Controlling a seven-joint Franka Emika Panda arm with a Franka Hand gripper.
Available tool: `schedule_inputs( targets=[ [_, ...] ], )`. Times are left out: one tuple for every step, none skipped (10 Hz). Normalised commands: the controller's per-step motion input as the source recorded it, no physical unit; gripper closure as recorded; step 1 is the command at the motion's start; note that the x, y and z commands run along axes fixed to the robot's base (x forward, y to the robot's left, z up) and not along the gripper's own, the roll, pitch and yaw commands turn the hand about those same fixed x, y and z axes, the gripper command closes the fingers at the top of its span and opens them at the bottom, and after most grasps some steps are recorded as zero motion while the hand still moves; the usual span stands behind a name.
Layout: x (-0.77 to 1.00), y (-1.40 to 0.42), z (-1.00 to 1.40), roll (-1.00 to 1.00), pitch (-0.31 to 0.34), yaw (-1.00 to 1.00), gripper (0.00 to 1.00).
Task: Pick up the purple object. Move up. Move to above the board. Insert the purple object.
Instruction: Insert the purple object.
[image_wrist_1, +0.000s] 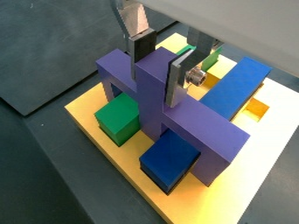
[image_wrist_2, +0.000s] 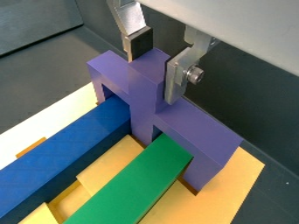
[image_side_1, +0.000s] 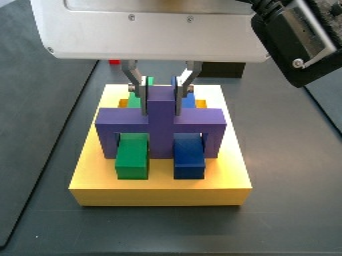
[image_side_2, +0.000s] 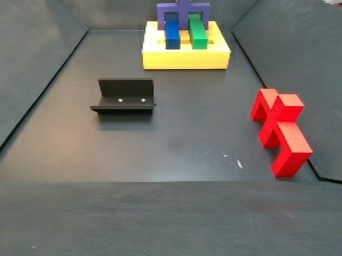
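Gripper at the upper middle of a wrist view, its two silver fingers flanking the raised stub of the purple object; whether they clamp it cannot be told. The purple object stands on the yellow board, straddling the green bar and blue bar. Insertion looks nearly finished; the likely next move is letting go and lifting straight up.

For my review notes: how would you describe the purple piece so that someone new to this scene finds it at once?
Find the yellow board at the far end of the dark floor. The purple object stands on it as a bridge, legs straddling the green bar and blue bar, its central stub between the gripper fingers. It is the only purple piece; the similar red piece lies off the board.
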Motion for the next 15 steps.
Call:
schedule_inputs(
  targets=[
    [0.07,0.07,0.0,0.07,0.0,0.05,1.0],
    [0.0,0.01,0.08,0.0,-0.081,0.21,1.0],
    [0.0,0.03,0.08,0.07,-0.063,0.17,1.0],
    [0.0,0.0,0.12,0.1,-0.04,0.13,1.0],
    [-0.01,-0.05,-0.15,0.19,-0.083,0.06,1.0],
    [0.0,-0.08,-0.55,0.11,-0.189,0.01,1.0],
    [0.0,-0.06,-0.7,0.11,-0.213,0.0,1.0],
    [0.0,-0.04,-0.67,0.09,-0.164,0.0,1.0],
    [-0.05,0.0,-0.59,0.0,-0.233,0.0,1.0],
    [-0.15,0.0,-0.38,-0.08,-0.204,0.06,1.0],
    [-0.17,0.0,-0.22,0.0,-0.124,0.0,1.0],
    [-0.17,0.0,-0.2,0.0,-0.066,0.0,1.0],
    [-0.17,-0.03,-0.22,0.0,-0.06,-0.02,1.0],
    [-0.27,-0.07,-0.17,0.01,-0.057,0.0,1.0],
    [-0.28,-0.14,-0.12,0.05,-0.084,0.0,1.0]
  ],
)
